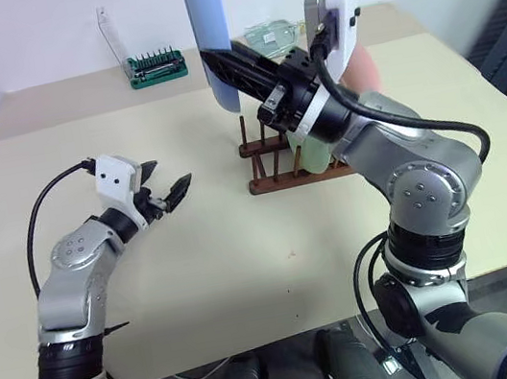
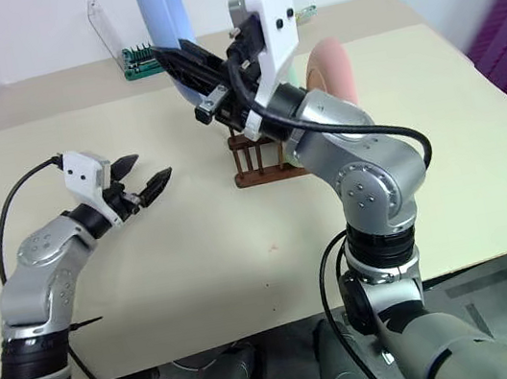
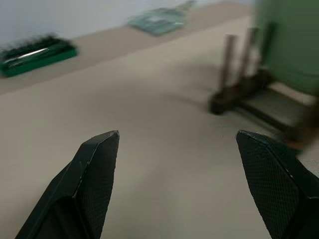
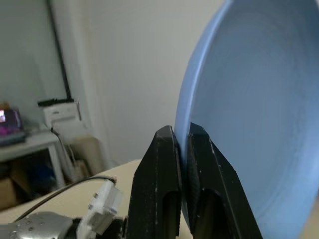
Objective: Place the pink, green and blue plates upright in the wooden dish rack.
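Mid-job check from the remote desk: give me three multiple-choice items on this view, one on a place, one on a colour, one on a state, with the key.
1. Where is the green plate?
A. In the wooden dish rack
B. Flat on the table
C. In the left hand

2. What colour is the plate in the right hand?
A. Pink
B. Blue
C. Green

3. How is the left hand?
A. Shut on a plate
B. Open and empty
C. Shut on the rack

Key: 1 A, it stands upright between the pegs. 2 B, the fingers pinch the blue plate at its rim. 3 B, its fingers stand apart over bare table.
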You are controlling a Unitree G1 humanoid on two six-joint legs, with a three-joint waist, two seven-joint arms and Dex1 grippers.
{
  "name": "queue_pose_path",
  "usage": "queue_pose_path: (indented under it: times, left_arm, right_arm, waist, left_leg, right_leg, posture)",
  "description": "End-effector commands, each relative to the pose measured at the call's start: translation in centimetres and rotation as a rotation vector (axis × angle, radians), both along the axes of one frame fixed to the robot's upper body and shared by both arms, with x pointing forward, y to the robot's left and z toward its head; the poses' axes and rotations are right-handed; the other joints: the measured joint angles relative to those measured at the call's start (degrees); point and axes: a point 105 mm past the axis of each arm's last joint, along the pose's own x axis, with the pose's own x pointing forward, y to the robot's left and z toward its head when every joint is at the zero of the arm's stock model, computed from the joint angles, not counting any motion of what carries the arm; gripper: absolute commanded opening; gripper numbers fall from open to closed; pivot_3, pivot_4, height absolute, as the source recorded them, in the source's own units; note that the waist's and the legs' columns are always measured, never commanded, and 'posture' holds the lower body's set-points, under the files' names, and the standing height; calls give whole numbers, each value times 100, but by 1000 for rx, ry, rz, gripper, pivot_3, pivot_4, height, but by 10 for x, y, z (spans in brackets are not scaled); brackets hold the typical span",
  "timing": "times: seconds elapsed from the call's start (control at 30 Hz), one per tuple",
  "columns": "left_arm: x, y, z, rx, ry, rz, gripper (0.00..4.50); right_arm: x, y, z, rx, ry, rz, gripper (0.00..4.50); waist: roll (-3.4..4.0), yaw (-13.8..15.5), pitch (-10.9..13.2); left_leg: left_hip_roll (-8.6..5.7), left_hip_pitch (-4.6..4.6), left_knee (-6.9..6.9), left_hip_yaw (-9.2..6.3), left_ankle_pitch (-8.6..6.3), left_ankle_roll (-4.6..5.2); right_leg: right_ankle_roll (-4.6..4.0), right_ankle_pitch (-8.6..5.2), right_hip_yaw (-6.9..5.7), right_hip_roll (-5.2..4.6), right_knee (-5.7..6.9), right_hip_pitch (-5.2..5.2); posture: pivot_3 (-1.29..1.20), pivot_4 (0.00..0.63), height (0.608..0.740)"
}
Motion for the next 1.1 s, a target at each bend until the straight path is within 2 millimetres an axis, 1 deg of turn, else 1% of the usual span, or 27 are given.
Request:
queue_pose_path:
  times: [0.03, 0.13, 0.23, 0.33, 0.53, 0.7, 0.77, 0.8, 0.83, 0.93, 0.97, 1.03, 1.1]
  left_arm:
    - [-25, -21, -4, 13, 38, -193, 3821]
    - [-36, -27, -9, 26, 91, -269, 3821]
    - [-43, -32, -14, 23, 146, -328, 3821]
    - [-45, -35, -13, 8, 161, -343, 3821]
    - [-47, -39, -13, 14, 156, -344, 3821]
    - [-48, -43, -14, 17, 157, -347, 3821]
    - [-47, -44, -14, 17, 155, -346, 3891]
    - [-47, -44, -13, 16, 155, -346, 3891]
    - [-47, -44, -13, 16, 154, -345, 3891]
    - [-48, -45, -13, 14, 156, -345, 3891]
    - [-48, -45, -14, 14, 156, -345, 3891]
    - [-48, -46, -14, 14, 157, -347, 3891]
    - [-48, -47, -13, 13, 156, -351, 3891]
  right_arm:
    - [-5, -7, 3, 25, 32, -19, 0]
    - [4, -15, 1, 34, 89, -55, 0]
    - [18, -22, -10, 18, 193, -61, 0]
    - [27, -26, -14, 34, 272, -66, 0]
    - [43, -35, -20, 36, 368, -82, 0]
    - [51, -36, -26, 21, 434, -65, 0]
    - [53, -35, -27, 3, 436, -67, 674]
    - [52, -34, -25, 1, 428, -60, 891]
    - [51, -33, -23, 1, 422, -54, 1339]
    - [48, -29, -17, -16, 392, -53, 2880]
    - [48, -30, -16, -49, 367, -76, 3331]
    - [47, -31, -14, -111, 320, -109, 3331]
    - [39, -32, -11, -237, 209, -150, 3331]
  waist:
    - [17, 2, 3]
    - [19, 0, 4]
    - [18, 19, 4]
    - [19, 18, 4]
    - [20, 4, 5]
    - [20, 15, 5]
    - [20, 15, 5]
    - [20, 14, 5]
    - [20, 9, 5]
    - [20, -3, 5]
    - [20, -2, 5]
    - [21, 13, 5]
    - [23, 38, 7]
  left_leg:
    - [-1, 2, -2, 6, -1, 1]
    - [-1, 1, -2, 9, 0, 1]
    - [-1, 1, 1, 10, 0, 1]
    - [-1, 3, 2, 11, -1, 2]
    - [0, 2, 0, 11, -1, 2]
    - [0, 1, 0, 12, -1, 2]
    - [0, 0, 0, 12, -1, 2]
    - [0, 0, 0, 12, -1, 2]
    - [0, 0, 0, 12, -1, 2]
    - [2, 1, -2, 12, -1, 2]
    - [3, 1, -3, 12, -1, 2]
    - [3, 0, -2, 14, -1, 3]
    - [2, -2, 0, 14, -1, 3]
  right_leg:
    - [0, 0, 1, -1, -1, 0]
    - [0, 0, 1, -1, -1, -5]
    - [0, 0, 1, -1, -1, -3]
    - [0, 0, 1, -1, -3, 1]
    - [0, 0, 1, -1, -4, -2]
    - [0, 0, 1, -1, -7, -1]
    - [0, 0, 1, -1, -8, -1]
    - [0, 0, 1, -1, -8, -1]
    - [0, 0, 1, -1, -9, -1]
    - [0, 0, 1, 0, -9, -2]
    - [0, 0, 1, 1, -9, -2]
    - [0, 0, 1, 1, -10, -2]
    - [0, 0, 1, 0, -12, -1]
  posture:
    - [0, 150, 740]
    - [0, 150, 740]
    - [0, 150, 740]
    - [0, 150, 740]
    - [0, 150, 740]
    - [0, 150, 740]
    - [0, 150, 740]
    - [0, 150, 740]
    - [0, 150, 740]
    - [0, 150, 740]
    - [0, 150, 740]
    - [0, 150, 740]
    - [0, 150, 740]
